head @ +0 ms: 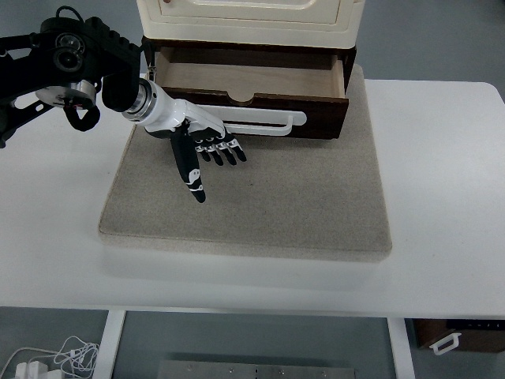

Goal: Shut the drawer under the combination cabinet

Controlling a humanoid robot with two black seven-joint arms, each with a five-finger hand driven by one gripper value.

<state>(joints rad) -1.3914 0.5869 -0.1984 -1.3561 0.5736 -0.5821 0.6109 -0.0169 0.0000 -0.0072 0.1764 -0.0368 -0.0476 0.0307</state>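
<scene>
1. Head view: the left hand (201, 146), fingers spread and holding nothing, hovers over the beige mat (316, 213), just before the drawer (252, 83).
2. Bare mat lies right of the hand.
3. The drawer stands pulled out under the cream cabinet (248, 20), its inside empty.

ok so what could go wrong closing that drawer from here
The left hand hangs in front of the open drawer, toward its left end, fingers spread and pointing down. An off-centre push could skew the drawer so it jams. Fingers might also snag on the white handle or get pinched under the cream cabinet. A hard shove could slide the whole unit back on the grey mat.
</scene>
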